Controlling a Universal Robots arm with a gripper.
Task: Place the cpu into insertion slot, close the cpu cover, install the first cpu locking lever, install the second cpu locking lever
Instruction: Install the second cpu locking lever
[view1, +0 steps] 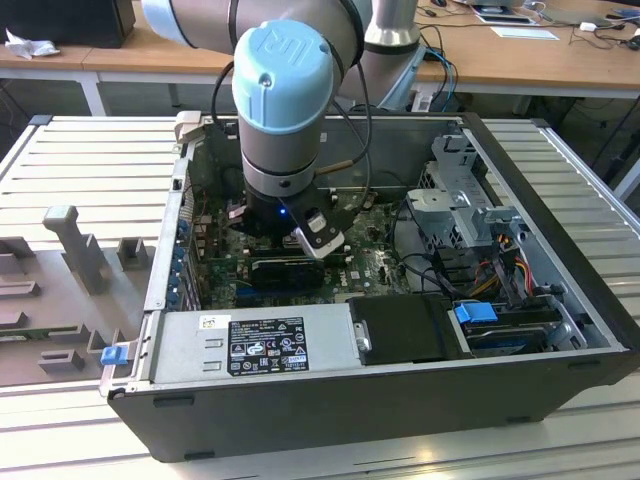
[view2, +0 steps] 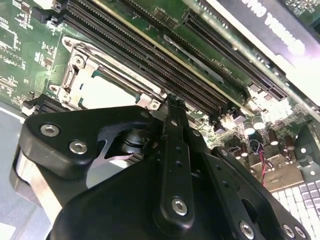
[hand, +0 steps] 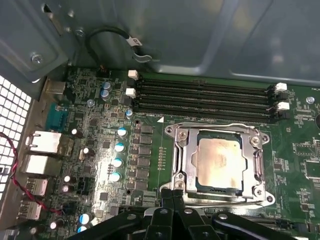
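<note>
Item: the cpu (hand: 218, 159). Location: seated flat in the insertion slot (hand: 220, 189) on the green motherboard (hand: 100, 150), inside the open computer case (view1: 400, 400) lying on your slatted desk (view1: 80, 160). The pale metal top faced up.

Item: the cpu cover (hand: 181, 155). Condition: down over the chip, its window framing the metal top. You could judge the placing and cover steps done.

Item: the gripper (hand: 172, 192). Condition: fingers pressed together, nothing visible between them. In both wrist views the tips (view2: 170, 102) sat at the socket edge next to one bank of memory slots (hand: 205, 97), just beside a corner of the cover frame. Whether they touched it could not be told.

Step in hand, by judgement: the locking-lever work. Whether either lever was already hooked could not be made out.

Requirement, by judgement: a lever move would call for a narrow, closed fingertip, a push down along the socket's side, then a small sideways tuck under the catch, keeping clear of the nearby capacitors.

Orientation: the chip was square, so it had no long axis. Its edges ran parallel and square to the memory slots. The cover frame ran slightly longer parallel to the slots.
</note>
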